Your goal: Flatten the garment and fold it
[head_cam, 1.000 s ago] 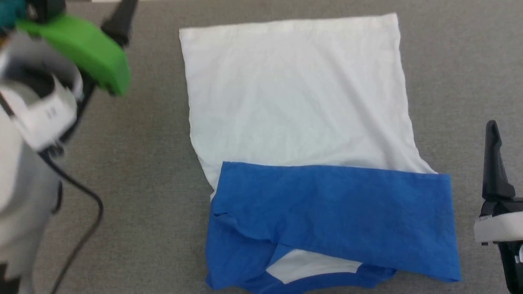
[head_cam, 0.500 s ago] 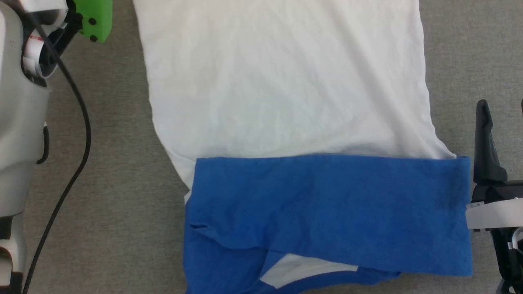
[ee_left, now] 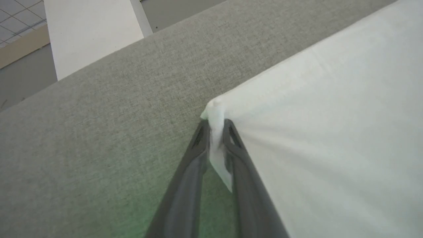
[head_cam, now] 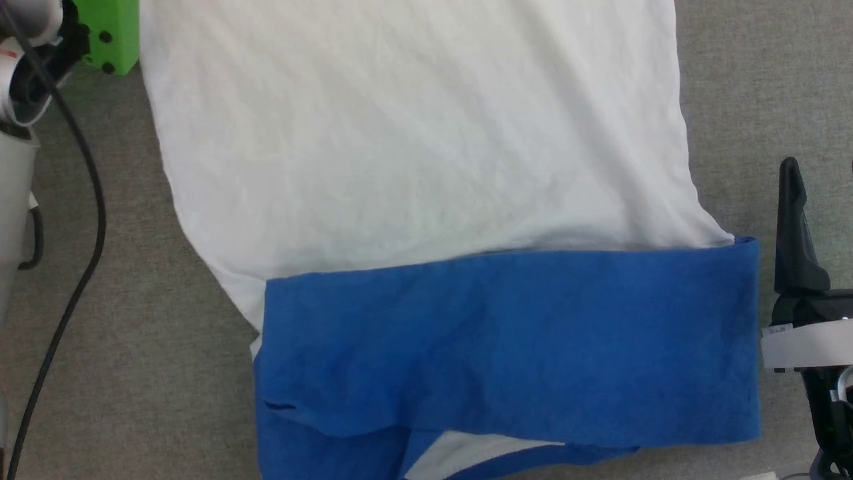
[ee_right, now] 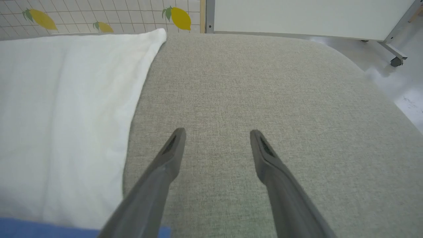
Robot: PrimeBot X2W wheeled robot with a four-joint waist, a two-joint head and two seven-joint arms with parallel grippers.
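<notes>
A: Right, starting from the bottom of the head view: where does the garment (head_cam: 413,167) lie?
B: Flat on the grey padded table (head_cam: 100,373). Its blue sleeves (head_cam: 506,347) are folded across the lower part of the frame as 1 wide band. A small white patch peeks out beneath the band at the bottom edge. The white body spreads from there to the top of the frame.
A: And the right gripper (ee_right: 216,134)?
B: Its 2 fingers stand wide apart with nothing between them, over bare grey cloth. The garment's white edge lies just beside them, at the left of the right wrist view. In the head view 1 dark finger rises at the right edge, just beside the end of the blue band.
A: The left gripper (ee_left: 216,127)?
B: Closed on a corner of the white body. In the middle of the left wrist view a pinch of white cloth is squeezed between the fingertips and pokes out past them.
A: Anything further back?
B: A green block (head_cam: 110,33) sits at the upper left of the head view, with a black cable (head_cam: 100,213) down the left side. Beyond the table, along the top of the right wrist view, are tiles printed with lemons (ee_right: 180,16) and a white panel (ee_right: 297,16).
</notes>
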